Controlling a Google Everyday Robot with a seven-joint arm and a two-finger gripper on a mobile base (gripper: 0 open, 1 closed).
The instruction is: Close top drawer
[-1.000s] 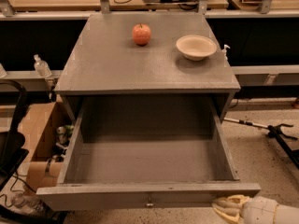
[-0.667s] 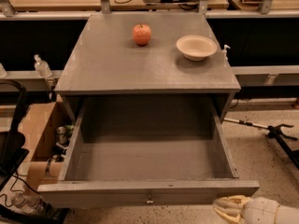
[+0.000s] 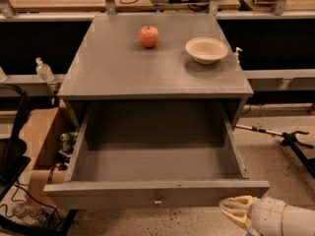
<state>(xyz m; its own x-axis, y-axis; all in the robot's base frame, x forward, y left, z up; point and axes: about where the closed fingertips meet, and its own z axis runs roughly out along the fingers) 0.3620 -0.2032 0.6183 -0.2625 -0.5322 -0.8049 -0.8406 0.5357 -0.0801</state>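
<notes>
The top drawer [image 3: 157, 193] of the grey cabinet is pulled far out and stands empty. Its flat front faces me, with a small metal knob [image 3: 157, 200] at its middle. The lower drawers are out of view under it. My gripper [image 3: 235, 211] is at the bottom right, just below and in front of the right end of the drawer front, pointing left. Its cream fingertips lie close together and hold nothing.
An apple [image 3: 149, 36] and a cream bowl [image 3: 206, 49] sit on the cabinet top [image 3: 123, 68]. A cardboard box [image 3: 37, 141] and bottles stand left of the cabinet. A black stand leg [image 3: 290, 139] lies on the floor at the right. A long bench runs behind.
The gripper and the drawer have moved a little toward the cabinet. The drawer is a little less far out than before.
</notes>
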